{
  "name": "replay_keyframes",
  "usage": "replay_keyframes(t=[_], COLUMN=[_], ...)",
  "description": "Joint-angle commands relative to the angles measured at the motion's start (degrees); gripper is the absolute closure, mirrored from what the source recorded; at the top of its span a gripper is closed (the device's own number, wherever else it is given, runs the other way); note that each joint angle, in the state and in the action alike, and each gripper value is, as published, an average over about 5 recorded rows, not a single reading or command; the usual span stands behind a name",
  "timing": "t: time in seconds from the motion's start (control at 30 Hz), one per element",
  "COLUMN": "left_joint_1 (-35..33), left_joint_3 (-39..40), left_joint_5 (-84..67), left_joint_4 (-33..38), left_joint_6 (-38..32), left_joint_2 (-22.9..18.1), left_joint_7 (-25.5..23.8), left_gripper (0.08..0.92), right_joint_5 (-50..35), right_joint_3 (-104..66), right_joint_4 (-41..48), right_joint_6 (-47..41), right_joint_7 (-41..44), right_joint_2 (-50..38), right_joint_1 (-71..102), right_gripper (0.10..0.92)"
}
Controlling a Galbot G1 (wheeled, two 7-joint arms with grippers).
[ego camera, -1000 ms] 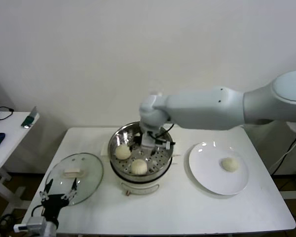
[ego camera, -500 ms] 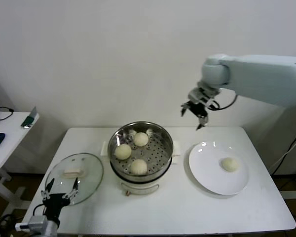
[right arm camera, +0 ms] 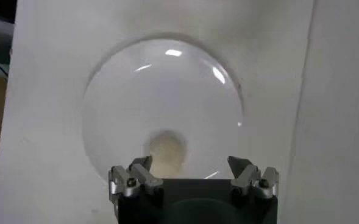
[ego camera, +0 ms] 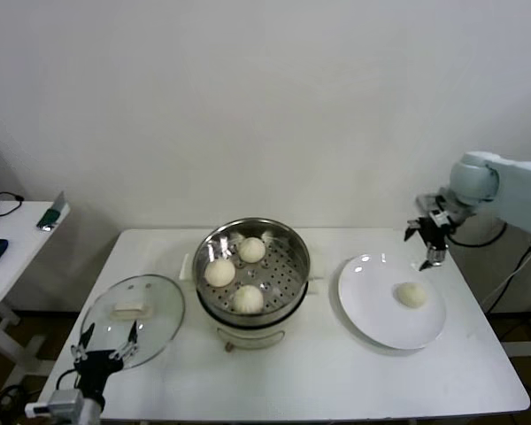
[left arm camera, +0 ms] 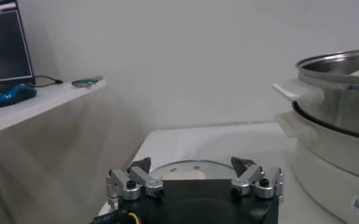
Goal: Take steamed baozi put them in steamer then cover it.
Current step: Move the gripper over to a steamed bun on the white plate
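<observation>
Baozi number four (ego camera: 412, 295) lies alone on the white plate (ego camera: 372, 310) near the surface's right edge, just below the right claw (ego camera: 427, 243), whose jaws are spread and empty. It should drop straight down and close gently around the soft bun. Three buns (ego camera: 219, 272) sit in the steamer (ego camera: 288, 297) mid-surface. The left claw (ego camera: 106, 343), spread too, waits by the cover (ego camera: 159, 310) at the front-left corner.

No legible text anywhere. A small label on the steamer (left arm camera: 341, 131) base carries print too small to read.
</observation>
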State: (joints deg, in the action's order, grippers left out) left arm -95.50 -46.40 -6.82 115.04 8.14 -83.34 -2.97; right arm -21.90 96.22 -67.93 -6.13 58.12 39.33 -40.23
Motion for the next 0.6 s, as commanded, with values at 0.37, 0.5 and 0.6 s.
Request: replay_keyframes(t=[0.37,0.5,0.6], left_joint_1=[-0.11,-0.01,0.07], left_joint_3=[0.03,0.01,-0.02], left_joint_5=[0.62,0.62,0.62], left_joint_4=[-0.69,-0.86,-1.0], left_joint_6=[-0.13,-0.18,-0.18], left_joint_2=[-0.61,-0.58,-0.57], left_joint_7=[0.04,0.06,0.06], left_gripper=[0.177,0.177,0.177], right_joint_5=[10.63,10.88,10.77], right_joint_3=[-18.32,-19.81,-20.47], right_joint_4=[12.73,15.25,16.23], right_joint_6=[-2.36,-1.78,-1.48], right_joint_7=[-2.29,-2.6,-2.55], right_joint_2=[0.72,3.1,4.31], right_joint_1=[24.63,26.15,26.85], right_gripper=[0.203,0.203,0.203])
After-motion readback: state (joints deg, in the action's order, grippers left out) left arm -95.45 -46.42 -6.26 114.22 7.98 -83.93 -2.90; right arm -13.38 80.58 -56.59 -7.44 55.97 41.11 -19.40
